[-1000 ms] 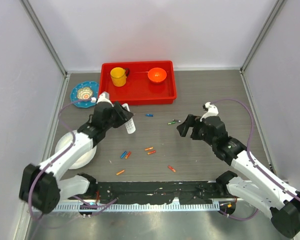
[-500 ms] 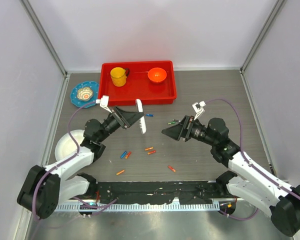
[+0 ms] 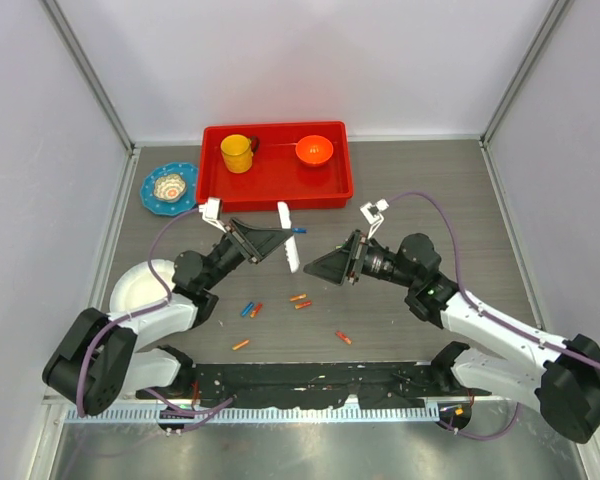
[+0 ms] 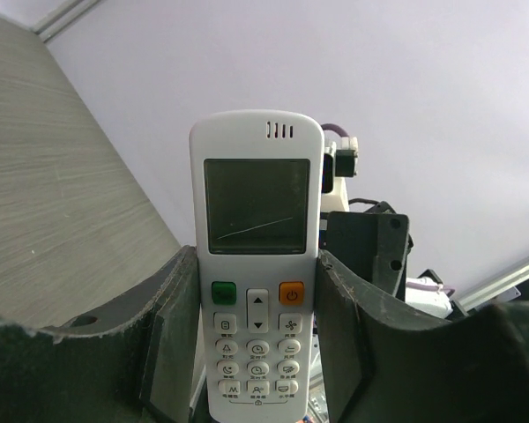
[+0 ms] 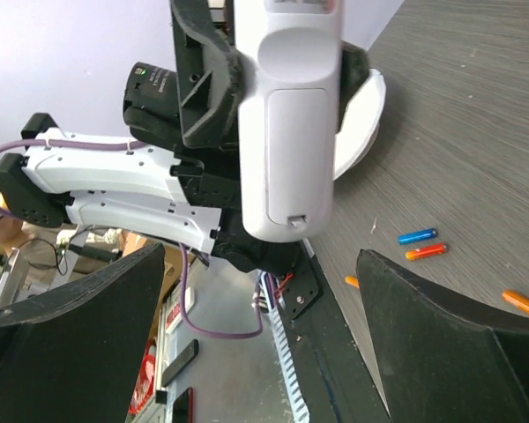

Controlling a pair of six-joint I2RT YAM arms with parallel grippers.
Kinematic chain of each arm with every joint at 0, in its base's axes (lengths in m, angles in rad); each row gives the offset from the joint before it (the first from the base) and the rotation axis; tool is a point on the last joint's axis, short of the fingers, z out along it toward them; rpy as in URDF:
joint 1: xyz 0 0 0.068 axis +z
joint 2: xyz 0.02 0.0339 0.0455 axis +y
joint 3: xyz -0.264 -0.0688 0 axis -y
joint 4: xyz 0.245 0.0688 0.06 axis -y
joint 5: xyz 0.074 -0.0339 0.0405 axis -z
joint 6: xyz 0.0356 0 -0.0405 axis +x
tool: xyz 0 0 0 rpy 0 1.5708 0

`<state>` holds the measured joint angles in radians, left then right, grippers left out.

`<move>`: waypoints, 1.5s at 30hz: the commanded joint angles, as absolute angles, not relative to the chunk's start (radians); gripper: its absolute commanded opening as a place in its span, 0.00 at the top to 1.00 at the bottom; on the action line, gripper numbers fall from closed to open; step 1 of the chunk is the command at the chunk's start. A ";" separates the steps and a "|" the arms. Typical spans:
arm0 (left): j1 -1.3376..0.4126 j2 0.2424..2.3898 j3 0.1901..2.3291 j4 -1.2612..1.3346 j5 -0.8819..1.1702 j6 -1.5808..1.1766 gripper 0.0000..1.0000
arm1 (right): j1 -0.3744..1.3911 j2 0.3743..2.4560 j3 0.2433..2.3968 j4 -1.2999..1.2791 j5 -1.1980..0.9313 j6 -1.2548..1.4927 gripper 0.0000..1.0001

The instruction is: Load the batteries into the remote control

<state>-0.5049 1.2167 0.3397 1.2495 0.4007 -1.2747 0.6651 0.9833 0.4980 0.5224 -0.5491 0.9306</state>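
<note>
A: Why's the remote (image 4: 256,220) held up off the desk (image 3: 410,190)?
B: Left end effector (image 3: 265,240) clamps it, likely so its cover (image 5: 295,150) faces the right end effector (image 5: 260,264), wide open and empty; batteries (image 3: 300,300) lie scattered below

Grey wood-grain table (image 3: 420,190) in shot. Red tray (image 3: 280,178) sits at 12 o'clock, against far edge. Blue patterned plate (image 3: 151,201) at 10 o'clock, just beside tray's left end. White plate (image 3: 130,292) at 8 o'clock, near left edge. Loose batteries (image 3: 300,300) scattered centre toward 6 o'clock: orange pair at centre, blue-and-orange pair (image 3: 251,309) just left, lone orange one (image 3: 240,344) at 7, red one (image 3: 343,337) at 6. Blue battery (image 3: 298,230) lies apart, near tray's front.
</note>
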 commanded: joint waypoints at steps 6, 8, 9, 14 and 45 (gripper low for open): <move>-0.532 1.207 0.353 1.451 0.376 -1.278 1.00 | 0.716 1.095 0.586 0.627 -0.525 0.891 0.05; -0.537 1.204 0.353 1.454 0.371 -1.275 1.00 | 0.718 1.111 0.586 0.647 -0.525 0.896 0.05; -0.543 1.201 0.351 1.456 0.368 -1.276 1.00 | 0.719 1.121 0.586 0.659 -0.523 0.897 0.05; -0.560 1.200 0.350 1.463 0.362 -1.276 1.00 | 0.722 1.146 0.578 0.741 -0.537 0.934 0.07; -0.595 1.178 0.374 1.503 0.345 -1.290 1.00 | 0.723 1.296 0.535 1.055 -0.669 1.120 0.27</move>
